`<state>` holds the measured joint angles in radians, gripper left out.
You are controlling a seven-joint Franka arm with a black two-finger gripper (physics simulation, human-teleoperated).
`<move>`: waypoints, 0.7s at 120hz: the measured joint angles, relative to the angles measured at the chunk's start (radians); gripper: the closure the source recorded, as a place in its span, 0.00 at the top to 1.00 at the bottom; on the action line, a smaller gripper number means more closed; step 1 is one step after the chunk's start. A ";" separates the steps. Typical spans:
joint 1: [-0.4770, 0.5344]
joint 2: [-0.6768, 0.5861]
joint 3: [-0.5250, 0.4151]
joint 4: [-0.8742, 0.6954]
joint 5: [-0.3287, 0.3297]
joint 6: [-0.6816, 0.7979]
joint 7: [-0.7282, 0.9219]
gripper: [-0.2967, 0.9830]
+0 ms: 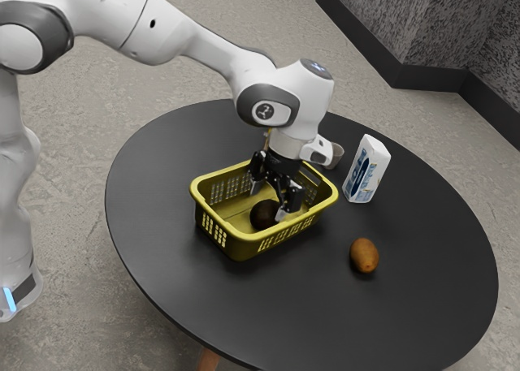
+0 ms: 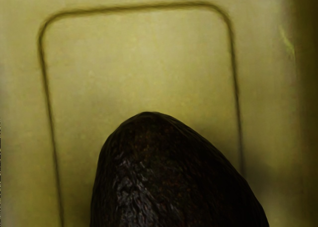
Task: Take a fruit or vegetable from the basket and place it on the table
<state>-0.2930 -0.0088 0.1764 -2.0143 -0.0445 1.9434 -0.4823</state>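
Observation:
My gripper reaches down into the yellow basket, its two fingers spread wide apart. A dark avocado lies on the basket floor just under and between the fingertips, partly hidden by the near finger. The wrist view has the avocado large and close beneath the hand, with its narrower end over the yellow basket floor. On the black table, outside the basket, rests a brown kiwi-like fruit.
A white and blue carton stands upright beyond the basket toward the exterior view's right. Behind the hand is a light cup or bowl, partly hidden. The basket's raised walls surround the fingers.

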 joint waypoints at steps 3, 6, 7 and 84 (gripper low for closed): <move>0.002 0.001 0.000 0.000 0.000 0.002 0.000 0.76; 0.003 0.002 0.000 0.000 0.000 0.003 -0.001 0.76; 0.004 0.003 0.000 0.000 0.000 0.003 -0.001 0.76; 0.045 0.018 -0.006 0.003 -0.081 0.037 -0.074 0.77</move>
<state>-0.2477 0.0087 0.1705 -2.0110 -0.1259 1.9805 -0.5566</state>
